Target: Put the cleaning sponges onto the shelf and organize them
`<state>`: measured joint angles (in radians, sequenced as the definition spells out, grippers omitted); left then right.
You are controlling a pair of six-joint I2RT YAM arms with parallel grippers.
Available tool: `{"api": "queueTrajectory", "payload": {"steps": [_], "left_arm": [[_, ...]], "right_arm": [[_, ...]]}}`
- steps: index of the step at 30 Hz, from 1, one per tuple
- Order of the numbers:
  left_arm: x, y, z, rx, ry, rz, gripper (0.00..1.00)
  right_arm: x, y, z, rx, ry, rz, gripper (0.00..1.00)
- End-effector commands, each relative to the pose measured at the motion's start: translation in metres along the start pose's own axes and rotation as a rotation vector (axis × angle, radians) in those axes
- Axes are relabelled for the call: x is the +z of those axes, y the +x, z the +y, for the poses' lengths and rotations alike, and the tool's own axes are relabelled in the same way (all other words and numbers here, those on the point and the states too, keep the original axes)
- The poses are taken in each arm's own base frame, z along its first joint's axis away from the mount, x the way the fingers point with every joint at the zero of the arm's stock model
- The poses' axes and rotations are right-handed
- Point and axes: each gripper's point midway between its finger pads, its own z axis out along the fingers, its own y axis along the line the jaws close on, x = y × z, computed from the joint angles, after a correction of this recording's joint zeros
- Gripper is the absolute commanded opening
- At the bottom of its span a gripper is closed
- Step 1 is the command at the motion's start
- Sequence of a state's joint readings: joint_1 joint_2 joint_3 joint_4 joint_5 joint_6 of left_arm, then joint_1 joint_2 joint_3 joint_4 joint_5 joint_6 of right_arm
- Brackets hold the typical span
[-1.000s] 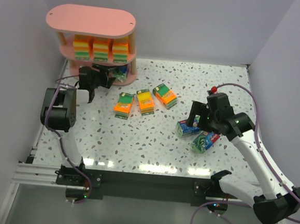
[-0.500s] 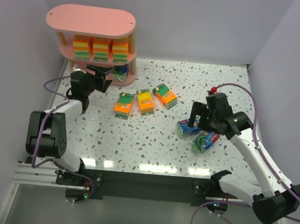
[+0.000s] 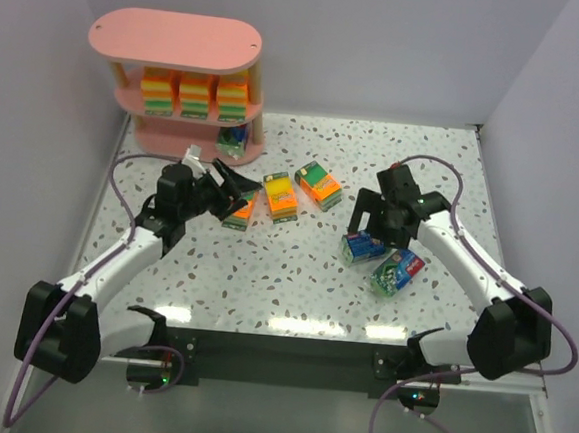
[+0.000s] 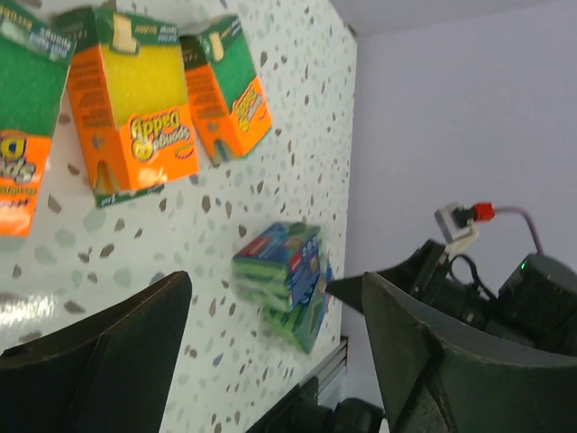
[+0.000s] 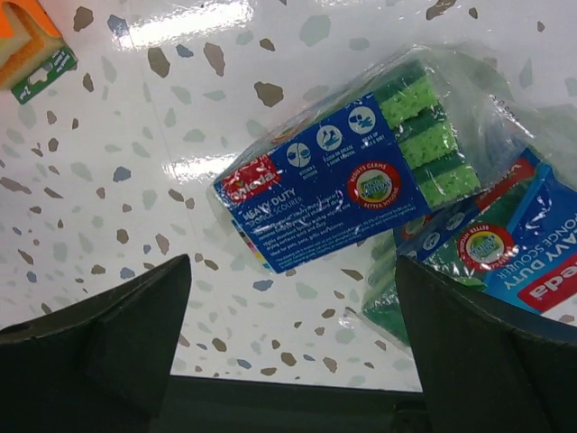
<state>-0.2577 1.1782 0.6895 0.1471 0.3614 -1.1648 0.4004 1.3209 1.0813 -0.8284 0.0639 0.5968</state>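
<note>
Jaws released both sides, nothing held.
L gripper [image 3: 233, 194] spread wide, orange sponge packs [image 4: 135, 126] just ahead; R gripper [image 5: 293, 262] spread wide, blue-green sponge pack [image 5: 329, 185] below its jaws.

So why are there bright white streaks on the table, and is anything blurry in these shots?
Top view: light reflects as white streaks along the near edge of the table. Right wrist view: similar glare, plus sheen on the wrapper of the blue-green pack. Both wrist views: the fingers loom dark and soft-edged.
</note>
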Motion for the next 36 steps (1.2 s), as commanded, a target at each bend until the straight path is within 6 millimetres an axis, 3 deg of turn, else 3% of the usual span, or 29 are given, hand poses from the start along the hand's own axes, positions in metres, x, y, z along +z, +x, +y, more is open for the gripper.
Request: {"api": "queueTrajectory", "payload": {"steps": [1,11,18,20,22,24,27,28,31,36], "left_arm": [[-0.017,0.037,0.021,0.046,-0.062,0.099,0.82],[-0.055,0.045,0.018,0.084,-0.087,0.082,0.81],[-0.066,0.055,0.033,0.064,-0.102,0.079,0.81],[-0.067,0.057,0.035,0.053,-0.103,0.078,0.81],[-0.068,0.06,0.039,0.045,-0.103,0.087,0.81],[-0.068,0.06,0.039,0.047,-0.106,0.085,0.81],[-0.07,0.059,0.037,0.052,-0.101,0.079,0.81],[-0.071,0.059,0.037,0.051,-0.1,0.077,0.81],[-0.072,0.06,0.038,0.046,-0.099,0.077,0.81],[-0.073,0.061,0.04,0.033,-0.103,0.075,0.8]], "right_arm": [[0.003,-0.029,0.021,0.105,-0.039,-0.049,0.99],[0.037,-0.044,0.007,0.354,0.221,0.017,0.99],[0.064,-0.014,-0.016,0.381,0.346,0.159,0.98],[0.072,-0.006,-0.022,0.393,0.36,0.184,0.93],[0.077,-0.002,-0.024,0.402,0.353,0.206,0.86],[0.076,0.0,-0.027,0.393,0.352,0.213,0.71],[0.066,-0.001,-0.03,0.372,0.322,0.189,0.46],[0.063,0.0,-0.029,0.364,0.311,0.188,0.3],[0.052,0.002,-0.028,0.328,0.268,0.186,0.02],[0.042,0.017,-0.022,0.275,0.189,0.237,0.0]]}}
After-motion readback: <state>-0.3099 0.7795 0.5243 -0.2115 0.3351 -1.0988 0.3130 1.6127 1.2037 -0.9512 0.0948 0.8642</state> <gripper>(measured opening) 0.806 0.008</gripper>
